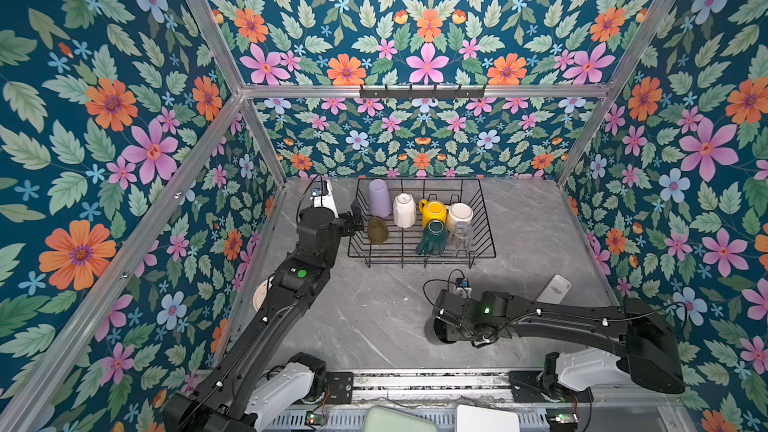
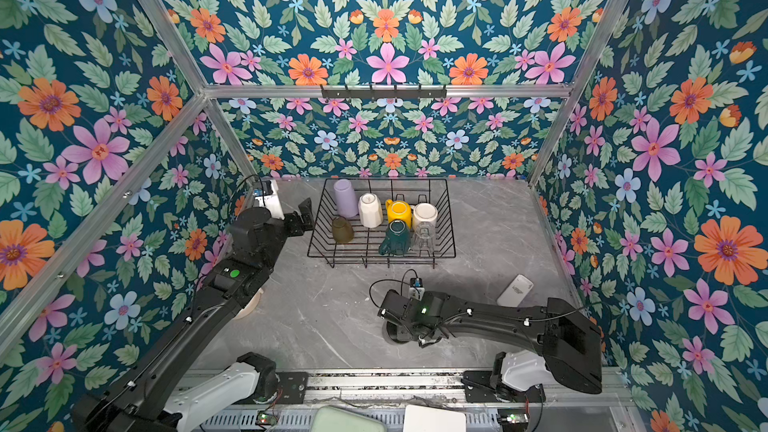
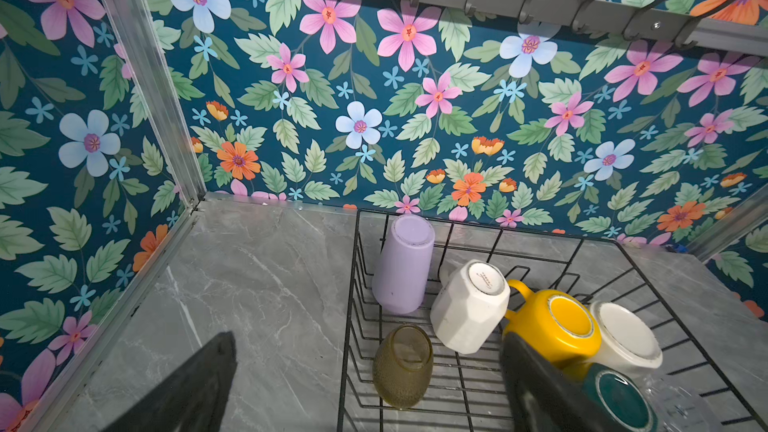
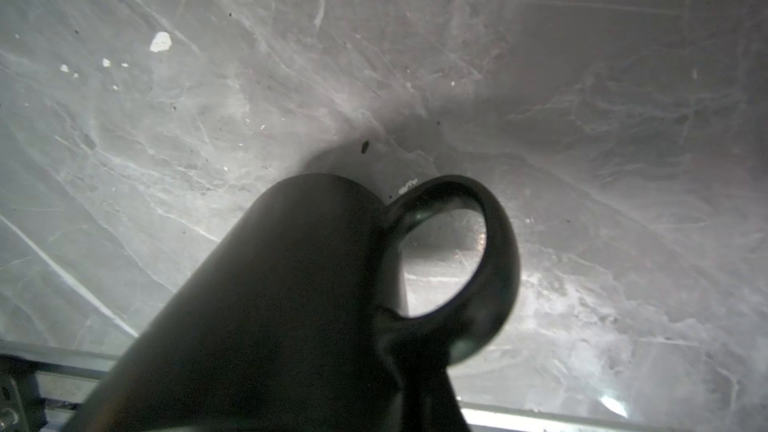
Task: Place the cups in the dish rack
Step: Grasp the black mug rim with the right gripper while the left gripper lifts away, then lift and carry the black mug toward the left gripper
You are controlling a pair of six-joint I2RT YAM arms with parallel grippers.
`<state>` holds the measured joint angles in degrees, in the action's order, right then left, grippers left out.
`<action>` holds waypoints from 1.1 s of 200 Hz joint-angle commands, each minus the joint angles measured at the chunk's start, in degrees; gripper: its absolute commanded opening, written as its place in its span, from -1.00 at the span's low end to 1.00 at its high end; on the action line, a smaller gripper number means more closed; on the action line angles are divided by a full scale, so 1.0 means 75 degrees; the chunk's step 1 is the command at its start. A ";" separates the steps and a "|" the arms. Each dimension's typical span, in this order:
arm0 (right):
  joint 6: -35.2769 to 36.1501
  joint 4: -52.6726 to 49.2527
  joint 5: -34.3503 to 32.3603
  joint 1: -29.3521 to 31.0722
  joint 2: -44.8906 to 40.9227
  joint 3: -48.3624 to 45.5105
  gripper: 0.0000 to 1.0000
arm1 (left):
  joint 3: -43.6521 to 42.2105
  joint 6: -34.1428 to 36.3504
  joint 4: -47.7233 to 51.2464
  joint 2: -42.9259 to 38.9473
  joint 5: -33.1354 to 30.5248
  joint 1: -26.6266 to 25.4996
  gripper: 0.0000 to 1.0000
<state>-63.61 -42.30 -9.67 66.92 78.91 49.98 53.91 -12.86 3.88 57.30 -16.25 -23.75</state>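
grasping the last cup; my right gripper (image 1: 455, 328) pinches the black mug (image 4: 291, 284) near the front edge of the worktop (image 1: 374, 305); left gripper (image 1: 356, 217) spread beside the dish rack (image 1: 401, 243); next i must lift it clear and carry it there.

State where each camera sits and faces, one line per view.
Top views: high in front, looking down and back; both arms and left pincer show.
Left wrist: on the left arm, facing the dish rack; both fingers show.
Right wrist: low over the table, facing the black mug; robot parts unclear.
Shared: both top views and left wrist show the dish rack.
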 commanded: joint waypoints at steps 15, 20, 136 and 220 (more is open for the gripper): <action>0.0169 -0.0143 -0.0208 -0.0097 -0.0365 0.0021 -1.00 | -0.0010 -0.0141 -0.0217 0.0024 0.0414 0.0023 0.99; 0.0204 -0.0099 -0.0174 -0.0147 -0.0479 0.0000 -1.00 | -0.0033 -0.0148 -0.0254 0.0021 0.0504 0.0027 0.99; 0.0565 0.2547 0.3271 -0.3668 -0.5604 -0.1609 -1.00 | -0.0779 0.0052 -0.2811 -0.0303 0.7917 0.0075 0.99; -0.0219 0.6059 0.5697 -0.4757 -0.4335 -0.1449 -1.00 | -0.0634 -0.0122 -0.2843 0.0163 1.0417 0.0078 0.99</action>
<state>-63.02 -12.73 25.91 31.46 43.72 37.23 49.25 -13.54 -15.25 58.59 56.05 -23.22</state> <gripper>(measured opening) 0.102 0.993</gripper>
